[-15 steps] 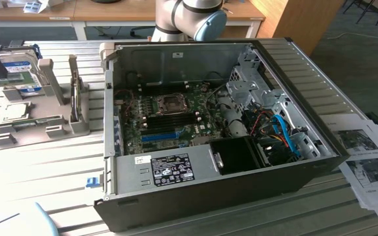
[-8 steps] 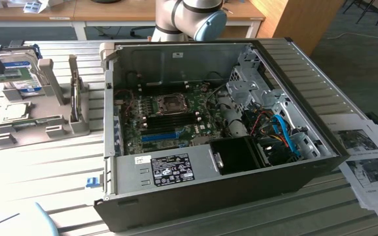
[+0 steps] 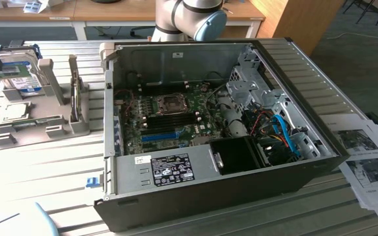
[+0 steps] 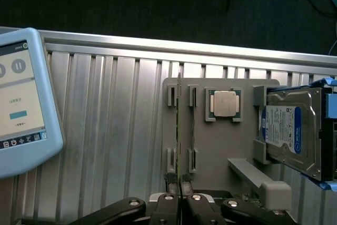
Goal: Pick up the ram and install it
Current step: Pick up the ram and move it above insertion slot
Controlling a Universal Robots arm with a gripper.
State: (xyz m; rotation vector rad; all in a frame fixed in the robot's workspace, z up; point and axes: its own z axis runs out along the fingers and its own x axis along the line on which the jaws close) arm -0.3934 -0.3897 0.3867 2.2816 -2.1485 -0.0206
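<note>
Claw [image 4: 180, 197] clenched on the ram [image 4: 179, 130], upright above the gray holder [image 4: 221, 148] slots; open ribbed table [image 4: 105, 130] alongside.

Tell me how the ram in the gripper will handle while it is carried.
Likely stiff: the ram juts straight out of the gripper without sagging. Probably light, being so thin edge-on. Fragile, I'd guess: a bare board, pinched partway along its length.

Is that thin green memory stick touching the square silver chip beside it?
Apart. The wrist view shows the other ram on edge in the grey holder, with bare holder between it and the silver chip.
</note>
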